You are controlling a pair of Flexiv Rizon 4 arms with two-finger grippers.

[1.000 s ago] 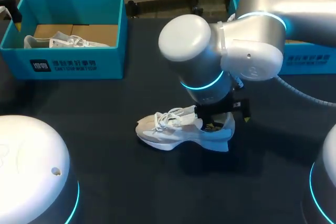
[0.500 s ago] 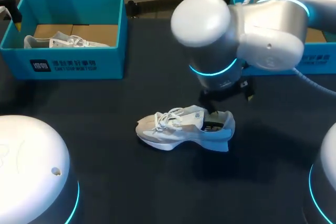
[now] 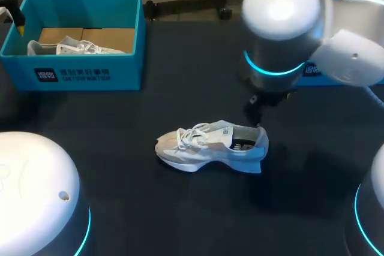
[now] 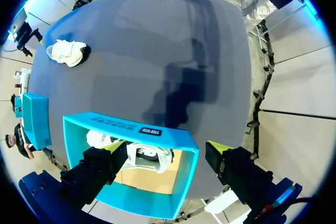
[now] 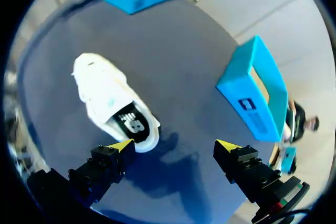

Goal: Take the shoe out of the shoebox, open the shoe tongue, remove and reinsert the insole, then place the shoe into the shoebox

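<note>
A white shoe point(image 3: 210, 147) is set on its sole mid-worktop point(image 3: 120, 172), its long axis running side to side, toe towards the left arm, heel towards the right. From the right wrist its dark insole point(image 5: 131, 124) is plainly seen, with the right claw point(image 5: 173, 146) spread wide and empty just past the heel. From the left wrist, the left claw point(image 4: 165, 148) is seen wide open over a blue shoebox point(image 4: 115, 126) holding a second shoe point(image 4: 152, 156).
</note>
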